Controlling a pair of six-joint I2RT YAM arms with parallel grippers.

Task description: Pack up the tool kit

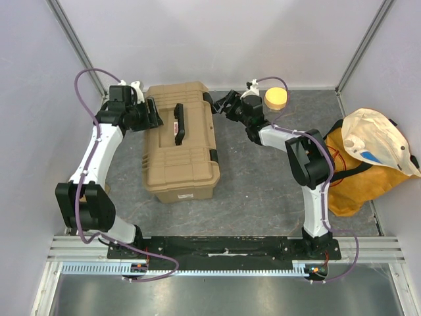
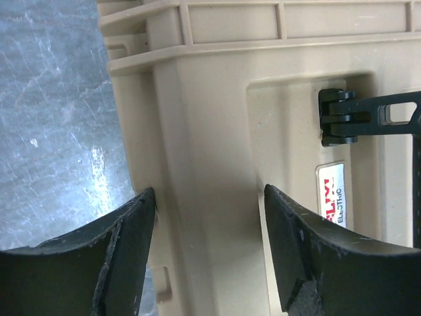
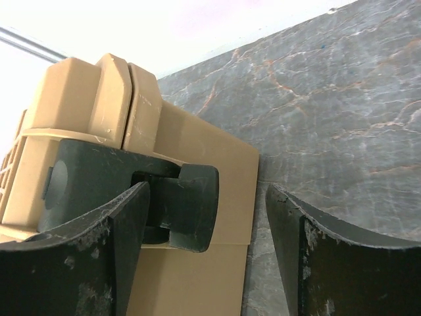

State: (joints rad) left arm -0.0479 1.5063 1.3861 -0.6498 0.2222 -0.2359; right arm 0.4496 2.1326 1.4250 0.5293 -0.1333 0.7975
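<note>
The tan ribbed tool kit (image 1: 181, 148) lies shut on the grey table, its black handle (image 1: 178, 124) flat on the lid. My left gripper (image 1: 152, 115) is at the box's far left edge. In the left wrist view that gripper (image 2: 210, 197) is open, its jaws astride a tan ridge of the tool kit (image 2: 210, 118) beside the handle hinge (image 2: 342, 118). My right gripper (image 1: 220, 104) is at the far right corner. Seen from the right wrist, it (image 3: 207, 194) is open, with a black latch (image 3: 191, 204) just inside the left finger. No hand tools show.
An orange-yellow fabric bag (image 1: 358, 164) with a cream cloth piece (image 1: 381, 138) on top sits at the right wall. A round yellow object (image 1: 275, 99) lies at the back, behind the right arm. White walls close in the table at the left, back and right.
</note>
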